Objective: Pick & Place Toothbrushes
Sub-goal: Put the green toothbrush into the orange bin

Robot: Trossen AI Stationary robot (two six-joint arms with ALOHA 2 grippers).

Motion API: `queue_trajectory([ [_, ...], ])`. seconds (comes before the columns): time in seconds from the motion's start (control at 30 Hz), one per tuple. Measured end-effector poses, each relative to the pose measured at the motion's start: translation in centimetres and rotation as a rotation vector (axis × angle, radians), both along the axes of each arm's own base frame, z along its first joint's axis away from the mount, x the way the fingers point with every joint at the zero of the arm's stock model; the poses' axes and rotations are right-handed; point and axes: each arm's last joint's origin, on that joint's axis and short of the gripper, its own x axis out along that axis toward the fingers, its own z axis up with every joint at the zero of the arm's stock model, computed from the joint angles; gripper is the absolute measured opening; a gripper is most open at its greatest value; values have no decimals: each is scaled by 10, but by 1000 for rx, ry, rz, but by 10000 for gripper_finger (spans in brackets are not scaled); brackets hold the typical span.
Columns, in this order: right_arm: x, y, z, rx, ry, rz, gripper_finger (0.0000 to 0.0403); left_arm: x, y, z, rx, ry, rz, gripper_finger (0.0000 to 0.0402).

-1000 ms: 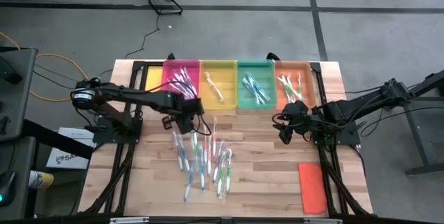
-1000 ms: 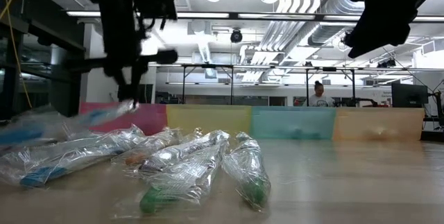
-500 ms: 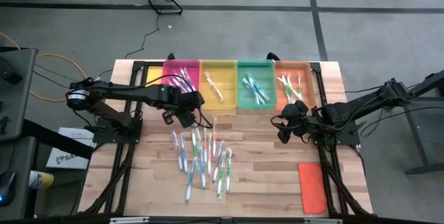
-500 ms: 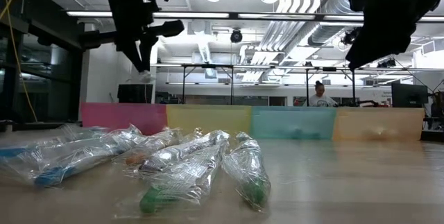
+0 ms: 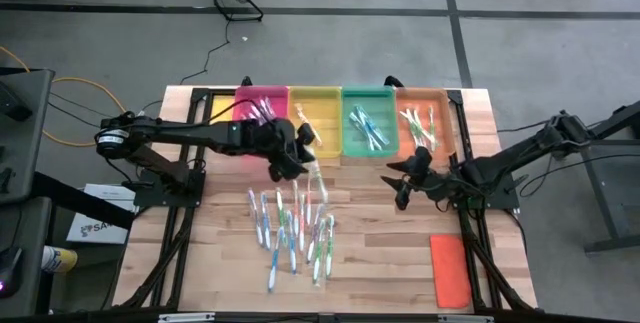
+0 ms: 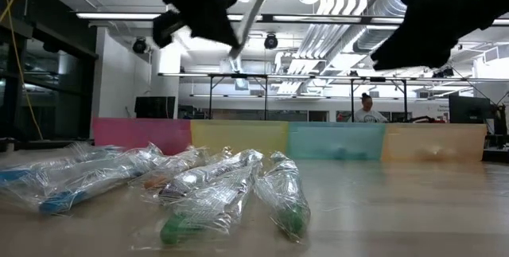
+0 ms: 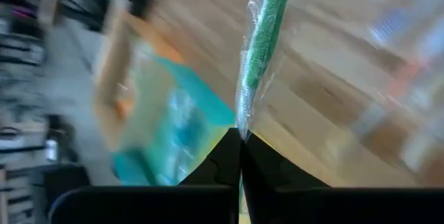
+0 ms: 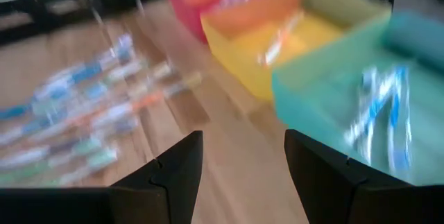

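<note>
Nearest the table's front edge, right: flat orange lid (image 5: 449, 270) on bare wood. Mid-table: loose pile of wrapped toothbrushes (image 5: 291, 228), in clear sleeves, green, blue and orange handles showing. Just beyond the pile, lifted clear of the wood: left gripper (image 5: 297, 153), fingers pinched tight on the end of one green-handled brush (image 7: 263, 37), its sleeve trailing out past the fingertips toward the pile. Off to the right, well apart from the pile: right gripper (image 5: 402, 185), fingers part open, nothing between them. Along the far edge: trays in a row, pink (image 5: 261, 113), yellow (image 5: 315, 118), green (image 5: 369, 123), orange (image 5: 422, 120), each holding brushes.
</note>
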Motion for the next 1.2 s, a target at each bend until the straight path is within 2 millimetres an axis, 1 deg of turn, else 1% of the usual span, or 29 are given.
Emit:
queue_trajectory([
  [0.13, 4, 6, -6, -104, -69, 17, 197, 13, 10, 7, -90, -155, 12, 0],
  [0.23, 11, 10, -8, -169, -133, 25, 197, 23, 19, 3, -162, -213, 28, 0],
  [0.33, 18, 12, -13, -258, -148, 30, 197, 36, 28, -4, -244, -276, 40, 0],
  [0.47, 31, 12, -11, -352, -194, 29, 197, 49, 37, -11, -361, -355, 35, 0],
  [0.7, 44, 2, -5, -463, -259, -13, 197, 58, 55, -23, -541, -394, 73, 0],
  [0.93, 48, -9, 4, -511, -339, 33, 197, 69, 71, -39, -689, -413, -22, 0],
  [1.03, 49, -14, 8, -510, -377, 58, 197, 72, 75, -46, -719, -417, -38, 0],
  [1.2, 53, -24, 12, -503, -420, 102, 197, 74, 74, -46, -724, -428, -56, 0],
])
